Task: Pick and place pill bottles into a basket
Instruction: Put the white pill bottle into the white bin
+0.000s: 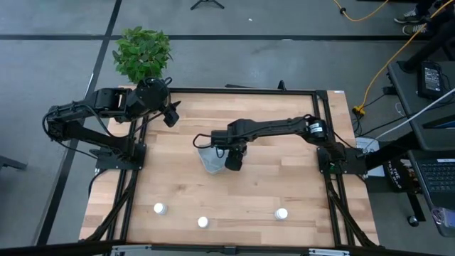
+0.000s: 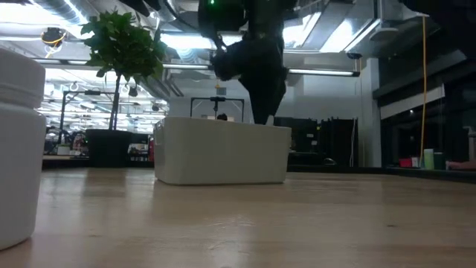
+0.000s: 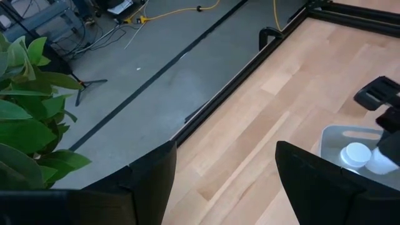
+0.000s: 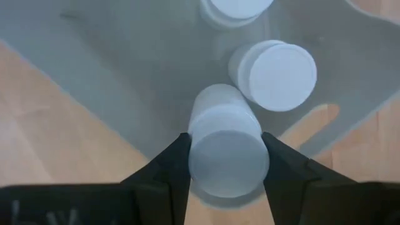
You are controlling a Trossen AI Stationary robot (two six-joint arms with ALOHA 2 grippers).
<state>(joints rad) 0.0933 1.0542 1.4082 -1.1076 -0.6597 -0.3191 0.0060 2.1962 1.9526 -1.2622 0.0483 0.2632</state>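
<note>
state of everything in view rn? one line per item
right gripper: over the basket, shut on a pill bottle
held pill bottle: between the fingers, above the basket's floor
basket: mid-table, two more bottles visible inside
two bottles in basket: resting inside, caps on
three bottles on table: upright, near the front edge, not yet picked
left gripper: open, empty, parked near the plant

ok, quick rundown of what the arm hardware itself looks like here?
Both arms are dark, near-black jointed links with bulky rounded joint housings. The right arm is a slim boom with a white ring marking near its base joint. The left arm has thin black cables running along it. The left gripper and right gripper each have two flat, matte black fingers tapering to angular tips.
</note>
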